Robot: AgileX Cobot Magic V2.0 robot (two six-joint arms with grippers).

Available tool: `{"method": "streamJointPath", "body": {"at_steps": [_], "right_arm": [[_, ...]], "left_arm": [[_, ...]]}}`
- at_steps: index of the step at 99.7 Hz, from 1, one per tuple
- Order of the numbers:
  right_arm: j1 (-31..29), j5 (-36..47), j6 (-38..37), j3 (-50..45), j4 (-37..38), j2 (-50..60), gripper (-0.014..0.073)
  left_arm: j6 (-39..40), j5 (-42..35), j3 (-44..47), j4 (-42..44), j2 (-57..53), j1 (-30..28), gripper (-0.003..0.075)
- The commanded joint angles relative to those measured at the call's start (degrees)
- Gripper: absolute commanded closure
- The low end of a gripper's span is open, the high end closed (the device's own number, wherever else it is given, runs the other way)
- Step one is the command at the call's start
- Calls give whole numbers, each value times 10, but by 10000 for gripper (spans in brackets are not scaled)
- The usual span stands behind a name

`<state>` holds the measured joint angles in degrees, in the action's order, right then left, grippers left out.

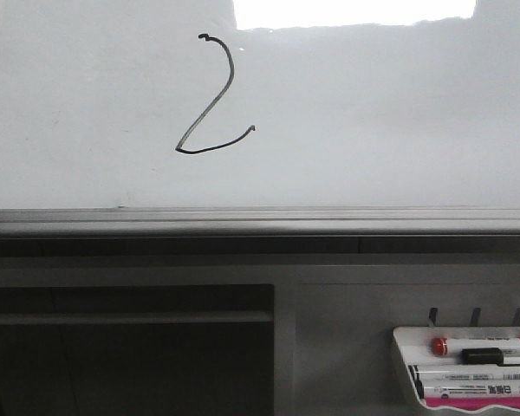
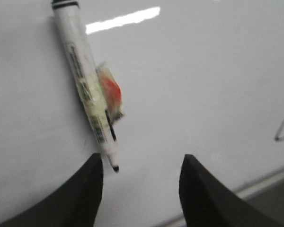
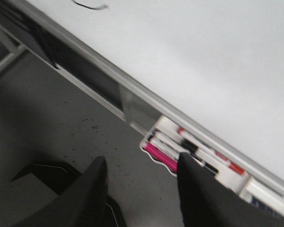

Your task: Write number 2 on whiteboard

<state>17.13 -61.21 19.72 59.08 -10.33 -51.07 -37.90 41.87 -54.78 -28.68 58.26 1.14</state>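
Since the number 2 (image 1: 210,102) already stood complete at upper left of the whiteboard (image 1: 373,130), we judged writing done. A marker (image 2: 87,90) lay against the board beyond our left end effector (image 2: 141,182), released and empty; the right end effector (image 3: 142,182) hung parted above the marker tray (image 3: 194,158). Next, we'd retract.

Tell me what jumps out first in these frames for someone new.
The black number 2 drawn upper left of centre on the whiteboard, under a bright glare patch at its top edge. Next, a white marker lying on the board just ahead of the open left pincer. Last, the white marker tray hanging low right below the board rail.
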Motion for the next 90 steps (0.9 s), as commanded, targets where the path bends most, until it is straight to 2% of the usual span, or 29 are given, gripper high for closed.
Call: {"method": "streamJointPath", "body": {"at_steps": [1,7,12,16,23,36,45,55,61,66,77,90], "right_arm": [[-4,-5,-122,18,103,8,296],[-4,-16,-183,13,152,9,296],[-4,-9,-225,-1,180,17,296],[-4,10,-242,-18,185,31,296],[-4,84,-264,-63,185,63,296],[-4,274,-305,-163,185,130,326],[-4,375,-315,-220,185,169,441],[-4,475,-315,-268,187,190,640],[-4,518,-315,-292,196,191,666],[-4,544,-315,-308,208,190,666],[-4,560,-315,-333,208,189,666],[-4,559,-315,-348,208,189,666]], "left_arm": [[48,96,-53,54,-30,-12,376],[103,145,-68,118,-42,-14,376],[149,154,-71,165,-55,-14,376],[186,141,-65,199,-64,-14,377],[235,73,-35,232,-92,-14,391],[254,-99,75,219,-167,-14,437],[254,-206,150,191,-214,-14,492],[254,-317,224,178,-248,-14,598],[257,-371,251,159,-259,-14,673],[257,-395,266,143,-265,-14,743],[258,-410,280,102,-265,-14,740],[258,-405,280,102,-265,-14,740]]}}
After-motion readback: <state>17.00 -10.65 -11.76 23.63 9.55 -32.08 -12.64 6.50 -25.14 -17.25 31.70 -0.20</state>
